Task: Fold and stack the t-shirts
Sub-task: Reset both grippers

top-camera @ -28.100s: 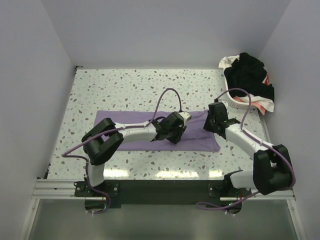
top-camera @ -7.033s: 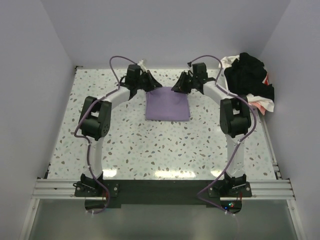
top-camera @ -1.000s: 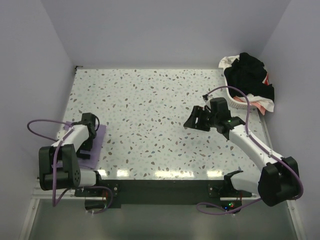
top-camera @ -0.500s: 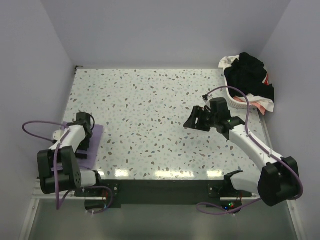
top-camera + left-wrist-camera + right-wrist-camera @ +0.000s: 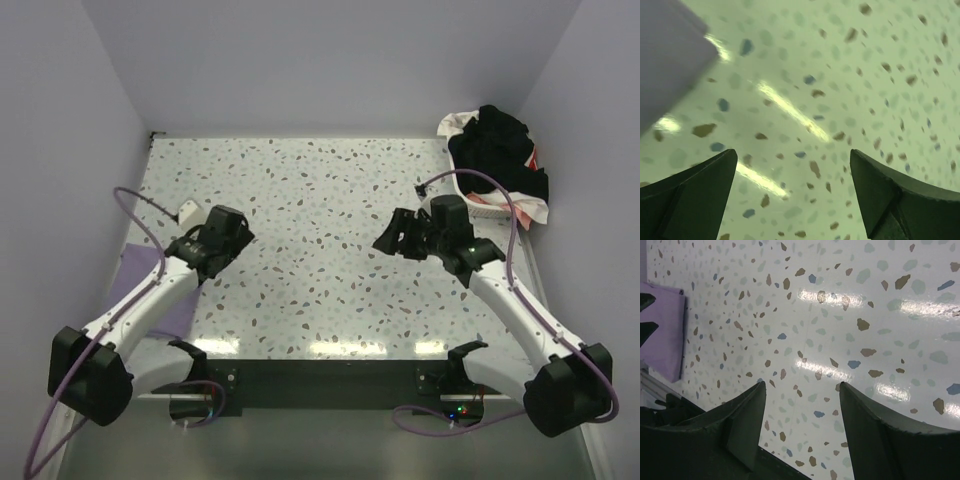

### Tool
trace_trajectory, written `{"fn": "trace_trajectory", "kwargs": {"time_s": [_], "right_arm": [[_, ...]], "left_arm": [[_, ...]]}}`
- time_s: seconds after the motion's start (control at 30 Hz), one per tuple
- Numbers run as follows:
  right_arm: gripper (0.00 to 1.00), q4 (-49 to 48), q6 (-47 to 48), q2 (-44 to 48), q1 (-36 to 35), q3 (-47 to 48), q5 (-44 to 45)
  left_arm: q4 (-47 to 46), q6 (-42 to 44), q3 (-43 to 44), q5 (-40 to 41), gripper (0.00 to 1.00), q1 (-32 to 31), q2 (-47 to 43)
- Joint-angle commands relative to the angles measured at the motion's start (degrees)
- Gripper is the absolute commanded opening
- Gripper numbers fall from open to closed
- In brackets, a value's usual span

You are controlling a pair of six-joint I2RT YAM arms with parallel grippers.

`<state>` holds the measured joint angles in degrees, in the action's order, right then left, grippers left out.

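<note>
Your left arm has swung off the folded lilac-purple t-shirt [image 5: 133, 278] since half a second ago and now reaches out over the speckled white table [image 5: 320, 190], towards the middle. That folded shirt lies flat at the near left edge of the table, at about 7 o'clock from the left gripper [image 5: 792, 160] in the overhead view, partly under the arm. Its longer side seems to run near to far. You can count that one as folded and parked.

Your left gripper's fingers are spread wide with only bare table between them. Your right gripper [image 5: 802, 390] is also spread and carries nothing. It hangs over the table right of centre.

What matters for the coming move is the heap at the far right corner. A crumpled black cotton t-shirt [image 5: 500, 150] sits on top, with white cloth [image 5: 455, 125] and pink-red cloth [image 5: 530, 160] showing under it, all in the white plastic basket [image 5: 478, 207]. From the right gripper the heap lies at about 1 to 2 o'clock, and it is near. From the left gripper it lies at about 2 o'clock, well apart, across most of the table.

So your right arm is the nearer one, and I judge it the natural arm for drawing out the next shirt. The heap is bunched, with no clear long axis to line up on.
</note>
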<state>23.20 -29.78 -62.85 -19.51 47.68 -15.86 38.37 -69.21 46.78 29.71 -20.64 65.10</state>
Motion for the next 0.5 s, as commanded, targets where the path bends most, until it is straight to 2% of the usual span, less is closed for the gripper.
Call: {"fn": "trace_trajectory", "kwargs": {"time_s": [0.0,0.07,0.2,0.47], "right_arm": [[0.64,0.3,1.9,3.3,-0.3,1.7,4.4],[0.64,1.1,2.9,4.0,-0.3,1.9,6.6],[0.64,1.8,3.1,5.6,-0.3,1.5,10.5],[0.64,3.8,4.4,6.9,-0.3,0.2,15.1]], "left_arm": [[-12.5,10.6,2.5,-2.5,1.00,-11.3,1.2],[-14.3,14.6,4.2,-2.8,1.00,-16.3,4.0],[-20.2,22.4,6.2,-7.6,1.00,-22.3,8.8],[-24.1,29.8,9.3,-13.1,1.00,-23.5,9.8]]}}
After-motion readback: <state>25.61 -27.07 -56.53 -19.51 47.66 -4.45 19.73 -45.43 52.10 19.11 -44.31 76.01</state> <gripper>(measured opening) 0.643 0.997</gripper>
